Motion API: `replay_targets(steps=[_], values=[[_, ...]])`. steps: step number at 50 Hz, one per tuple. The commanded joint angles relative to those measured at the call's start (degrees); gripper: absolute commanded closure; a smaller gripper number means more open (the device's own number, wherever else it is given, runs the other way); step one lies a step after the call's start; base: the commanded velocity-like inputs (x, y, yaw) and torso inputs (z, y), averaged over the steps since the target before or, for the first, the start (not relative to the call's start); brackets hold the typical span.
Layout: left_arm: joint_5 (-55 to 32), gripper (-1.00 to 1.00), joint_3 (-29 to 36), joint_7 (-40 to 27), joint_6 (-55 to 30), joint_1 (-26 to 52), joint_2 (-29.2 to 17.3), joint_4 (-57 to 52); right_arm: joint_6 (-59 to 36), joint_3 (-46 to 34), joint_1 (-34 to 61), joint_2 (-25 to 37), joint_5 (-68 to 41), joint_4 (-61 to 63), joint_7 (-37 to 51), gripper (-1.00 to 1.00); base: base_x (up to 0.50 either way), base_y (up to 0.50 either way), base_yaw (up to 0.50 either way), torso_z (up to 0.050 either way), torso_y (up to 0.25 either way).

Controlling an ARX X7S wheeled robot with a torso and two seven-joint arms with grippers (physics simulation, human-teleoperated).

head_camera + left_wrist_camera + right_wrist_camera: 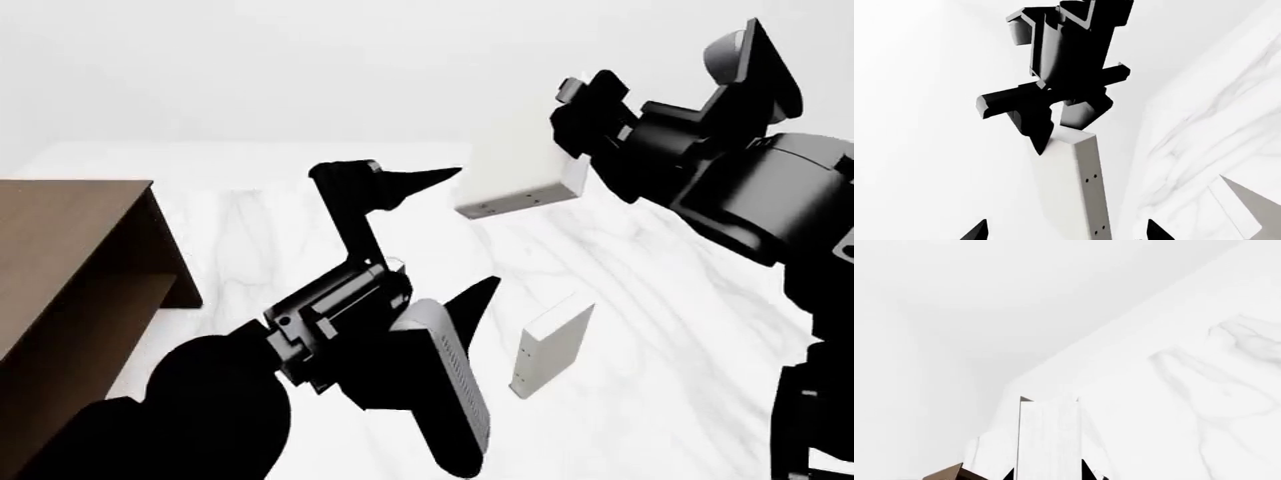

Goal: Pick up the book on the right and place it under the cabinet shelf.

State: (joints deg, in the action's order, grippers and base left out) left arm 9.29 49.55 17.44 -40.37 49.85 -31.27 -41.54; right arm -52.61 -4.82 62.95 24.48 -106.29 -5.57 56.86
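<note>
I am hovering my left gripper, spread wide and empty, near a grey book standing on the marble surface. Beyond, my right gripper is clamping the book aloft; I should carry it level toward the cabinet shelf, whose underside is cut off.

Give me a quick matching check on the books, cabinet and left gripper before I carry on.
Things:
1. lifted book
2. second pale book
3. cabinet
4. left gripper

States:
A. open, holding nothing
B. standing upright on the marble table
C. held in the air by the right gripper
D. dark brown, at the table's left side

Pairs: 1-C, 2-B, 3-D, 4-A
</note>
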Motion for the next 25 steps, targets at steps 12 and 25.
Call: replay_targets(steps=[12, 25], values=[[9.3, -1.0, 8.9, -6.2, 6.8, 2.9, 4.6, 15.7, 5.0, 2.7, -1.5, -3.5, -2.2, 2.6, 0.5, 1.0, 0.0, 0.0, 0.0, 0.001, 0.002], [12.6, -1.0, 12.0, -9.9, 9.6, 2.6, 6.1, 23.0, 5.4, 1.8, 0.1, -4.5, -2.4, 2.1, 0.6, 1.0, 0.0, 0.0, 0.0, 0.0, 0.001]])
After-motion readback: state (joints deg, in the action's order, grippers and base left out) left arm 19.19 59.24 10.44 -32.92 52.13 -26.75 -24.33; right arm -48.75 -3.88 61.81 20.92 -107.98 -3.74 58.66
